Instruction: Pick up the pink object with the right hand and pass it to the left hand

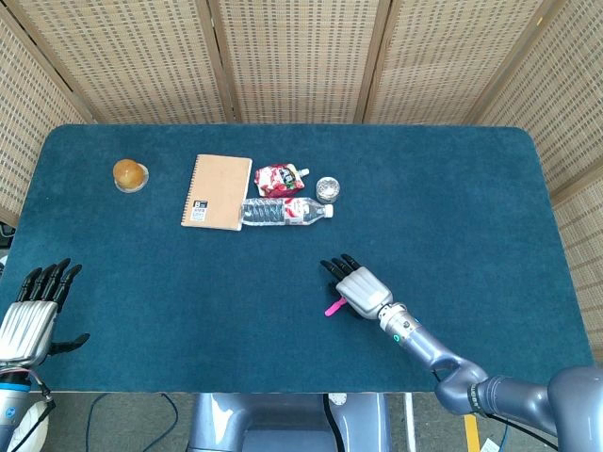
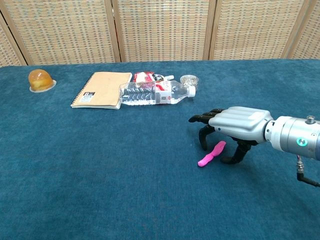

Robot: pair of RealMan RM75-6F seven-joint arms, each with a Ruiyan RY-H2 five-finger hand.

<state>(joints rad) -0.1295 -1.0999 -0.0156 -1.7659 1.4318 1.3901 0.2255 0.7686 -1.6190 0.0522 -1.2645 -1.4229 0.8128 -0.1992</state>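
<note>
We find the right hand (image 2: pixel 235 129) palm-down over the pink object (image 2: pixel 211 153), fingers arched, gripping nothing. The object lies on the blue table (image 2: pixel 100 165). The left hand (image 1: pixel 33 311) hovers open at the table's near-left edge.

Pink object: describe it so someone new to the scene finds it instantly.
Start at the blue table, then go to the right hand resting on its near right part. The pink object lies flat on the cloth right under the fingers, not yet lifted. It is the only pink thing, small and elongated, far from the notebook and bottle.
</note>
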